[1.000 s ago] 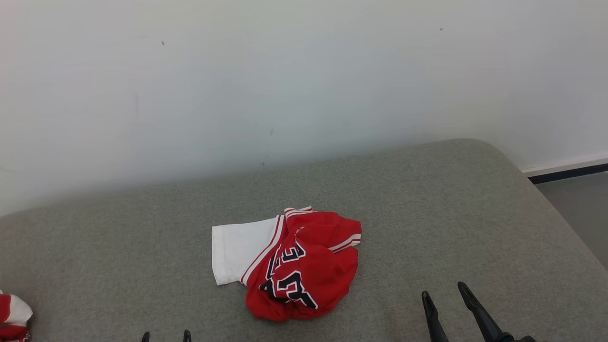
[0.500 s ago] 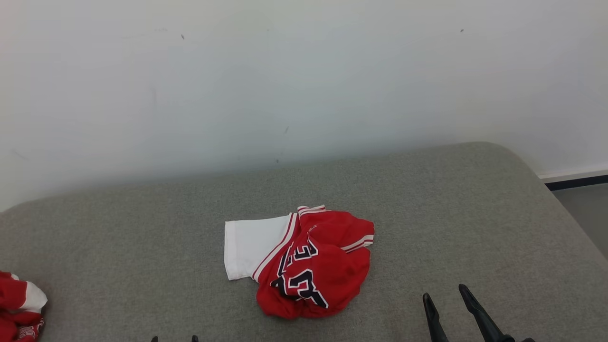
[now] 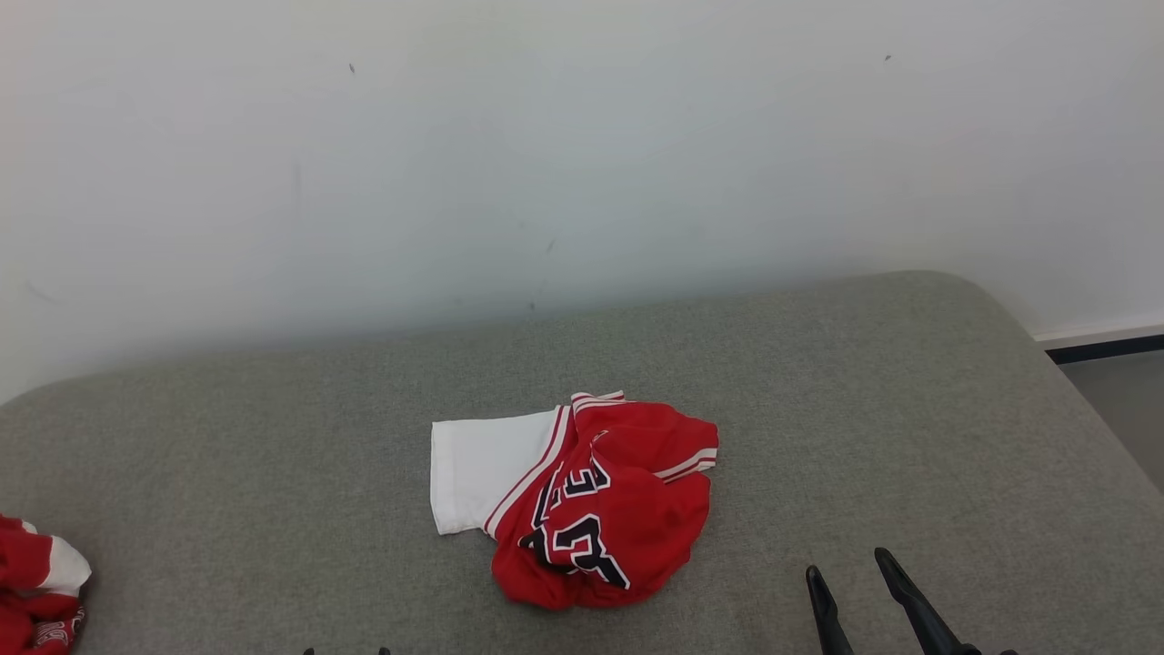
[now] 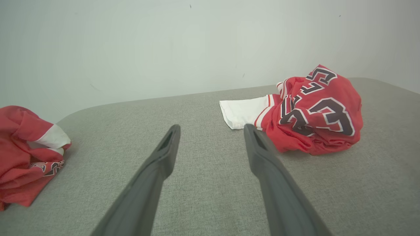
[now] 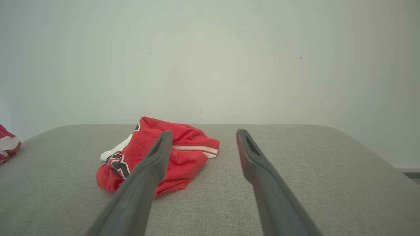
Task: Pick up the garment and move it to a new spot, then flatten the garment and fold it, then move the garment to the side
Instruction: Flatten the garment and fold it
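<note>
The left gripper (image 3: 346,650) is cut off by the head view's bottom edge, with just its two tips in frame. A second red garment (image 3: 35,591) runs off the left edge (its print is too small to read). The crumpled garment (image 3: 591,509) has its numerals partly folded under.

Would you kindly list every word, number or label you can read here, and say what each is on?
"23": dark numerals outlined in white, on the crumpled red jersey, creased but readable.
More numerals higher on the same jersey: folded over, not readable whole.
Dark print on the second garment at the left edge: too small and crumpled to read.
No other text is visible.
</note>
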{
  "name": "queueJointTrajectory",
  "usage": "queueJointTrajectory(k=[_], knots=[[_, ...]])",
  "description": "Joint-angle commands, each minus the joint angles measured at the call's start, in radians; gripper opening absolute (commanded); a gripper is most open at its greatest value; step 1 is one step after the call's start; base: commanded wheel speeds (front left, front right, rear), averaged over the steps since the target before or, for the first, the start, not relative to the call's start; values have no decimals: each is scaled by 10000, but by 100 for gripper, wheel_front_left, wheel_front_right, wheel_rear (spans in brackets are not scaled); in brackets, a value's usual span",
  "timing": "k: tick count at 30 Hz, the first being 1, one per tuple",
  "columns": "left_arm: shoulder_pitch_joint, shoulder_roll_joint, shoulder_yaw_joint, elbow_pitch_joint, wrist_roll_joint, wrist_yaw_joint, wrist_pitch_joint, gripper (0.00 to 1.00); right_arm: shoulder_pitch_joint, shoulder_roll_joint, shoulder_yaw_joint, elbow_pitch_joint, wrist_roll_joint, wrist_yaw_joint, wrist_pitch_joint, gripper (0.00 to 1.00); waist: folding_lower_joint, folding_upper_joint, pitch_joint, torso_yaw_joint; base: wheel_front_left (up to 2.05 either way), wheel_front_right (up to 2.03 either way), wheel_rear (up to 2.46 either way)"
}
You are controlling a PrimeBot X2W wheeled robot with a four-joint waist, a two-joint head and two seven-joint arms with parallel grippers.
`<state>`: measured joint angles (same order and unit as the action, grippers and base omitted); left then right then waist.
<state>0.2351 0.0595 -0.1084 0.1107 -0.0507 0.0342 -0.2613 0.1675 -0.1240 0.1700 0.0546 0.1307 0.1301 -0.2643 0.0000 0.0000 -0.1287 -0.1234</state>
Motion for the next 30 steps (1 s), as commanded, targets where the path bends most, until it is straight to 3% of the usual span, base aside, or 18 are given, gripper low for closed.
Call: queueJointTrajectory(k=[1,23,30], knots=[[-97,-41,-1,48,65,-46,-38,100,86,-41,17,-21,68,13,-9,100,0,0,15,3,0,0,0],[-348,-80,-53,163,88,-101,-38,100,-49,12,71,22,79,13,-9,100,0,0,271,234,0,0,0],[-1662,272,-216,859,260,-714,-36,100,-258,-36,161,78,162,13,-9,100,0,0,706,256,0,0,0]])
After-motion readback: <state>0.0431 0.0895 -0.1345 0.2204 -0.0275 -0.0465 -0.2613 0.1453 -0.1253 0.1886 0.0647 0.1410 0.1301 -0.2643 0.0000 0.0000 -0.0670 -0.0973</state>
